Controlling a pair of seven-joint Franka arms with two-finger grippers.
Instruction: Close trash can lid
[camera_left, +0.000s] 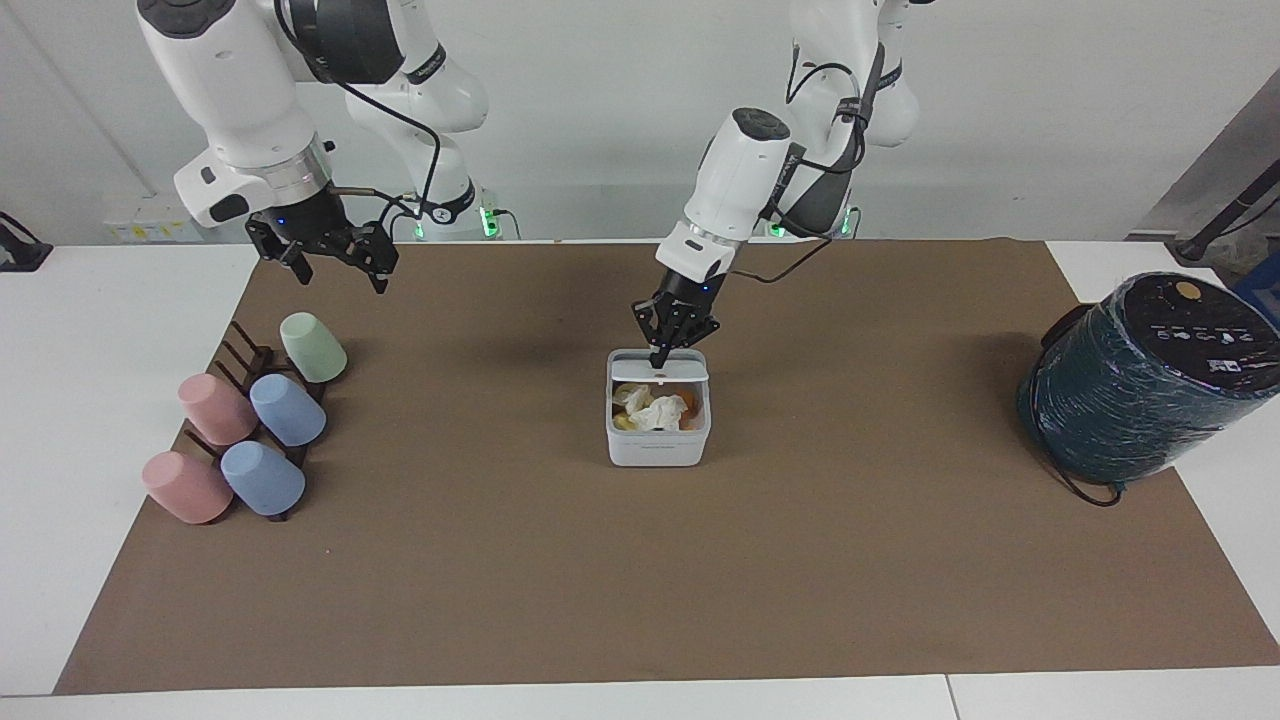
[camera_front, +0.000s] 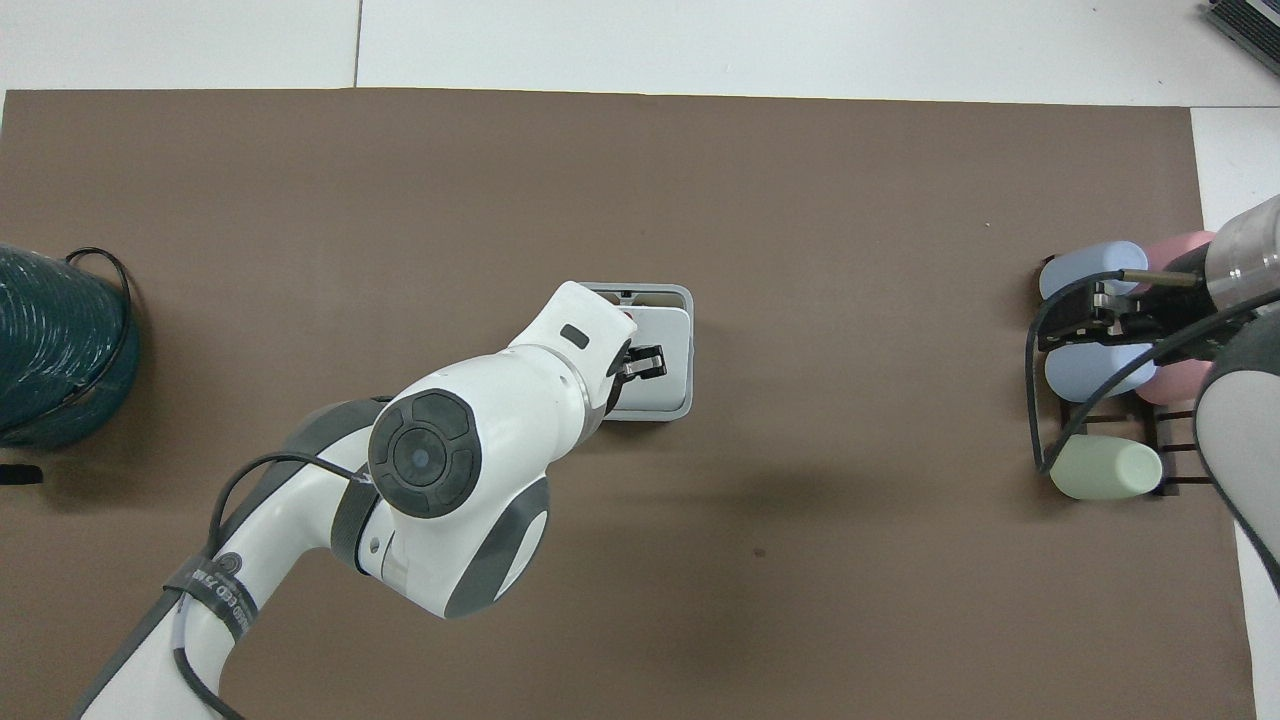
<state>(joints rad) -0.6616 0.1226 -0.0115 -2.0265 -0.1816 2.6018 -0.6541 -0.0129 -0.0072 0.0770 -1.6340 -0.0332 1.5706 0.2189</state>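
White trash can (camera_left: 658, 450), lid (camera_left: 659, 366) half lowered, left gripper (camera_left: 662, 358) on it

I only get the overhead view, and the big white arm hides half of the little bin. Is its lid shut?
Observer: Not yet. In the facing view the lid slants partway down over the trash can, and tissue shows under its raised edge.
Operator: Is the arm touching the lid?
Observer: Yes, the left gripper has its tips on the lid's top face.
Operator: The other arm seems to sit on the cups. Does it?
Observer: No. The right gripper waits open in the air, well above the cups.
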